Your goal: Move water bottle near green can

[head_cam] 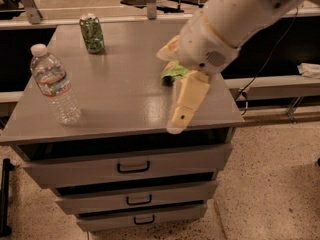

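Well, the gripper (172, 86) hangs over the right part of the grey worktop (120, 104), empty, and its two pale fingers seem spread apart, though the angle makes that hard to judge. Far to its left, near the front edge, the water bottle (54, 86) stands upright. Beyond the gripper and to its left, the green can (92, 34) stands at the back edge, well apart from the bottle. A green snack bag (173, 72) peeks out just behind the gripper.

High front view, angled down onto cabinet (120, 96), pincer (181, 101) close foreground
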You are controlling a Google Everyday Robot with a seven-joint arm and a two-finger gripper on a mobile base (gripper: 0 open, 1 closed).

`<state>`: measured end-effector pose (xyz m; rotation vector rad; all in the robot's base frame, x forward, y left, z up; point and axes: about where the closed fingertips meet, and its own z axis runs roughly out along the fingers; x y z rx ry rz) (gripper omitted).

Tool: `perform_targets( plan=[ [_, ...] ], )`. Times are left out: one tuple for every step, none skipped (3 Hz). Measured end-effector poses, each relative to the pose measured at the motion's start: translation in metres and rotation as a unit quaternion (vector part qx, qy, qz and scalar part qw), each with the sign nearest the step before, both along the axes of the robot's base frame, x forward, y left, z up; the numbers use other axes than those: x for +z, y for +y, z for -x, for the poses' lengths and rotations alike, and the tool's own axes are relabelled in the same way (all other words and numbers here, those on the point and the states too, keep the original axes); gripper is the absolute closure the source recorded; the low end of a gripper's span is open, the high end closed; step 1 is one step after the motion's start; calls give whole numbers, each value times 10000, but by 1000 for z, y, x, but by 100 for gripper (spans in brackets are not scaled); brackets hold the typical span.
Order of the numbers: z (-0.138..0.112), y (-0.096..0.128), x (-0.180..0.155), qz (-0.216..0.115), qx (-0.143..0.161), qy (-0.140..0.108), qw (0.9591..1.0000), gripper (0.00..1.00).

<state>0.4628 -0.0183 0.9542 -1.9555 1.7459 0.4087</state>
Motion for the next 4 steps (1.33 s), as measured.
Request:
perform_targets(
  plan=[
    [13, 80, 9, -142, 650, -164, 9977, 0],
    [13, 80, 9, -142, 650, -165, 9976, 0],
    [2, 97, 6, -561, 631, -214, 9962, 0],
    [-25, 141, -4, -1377, 701, -287, 9876, 0]
  ],
)
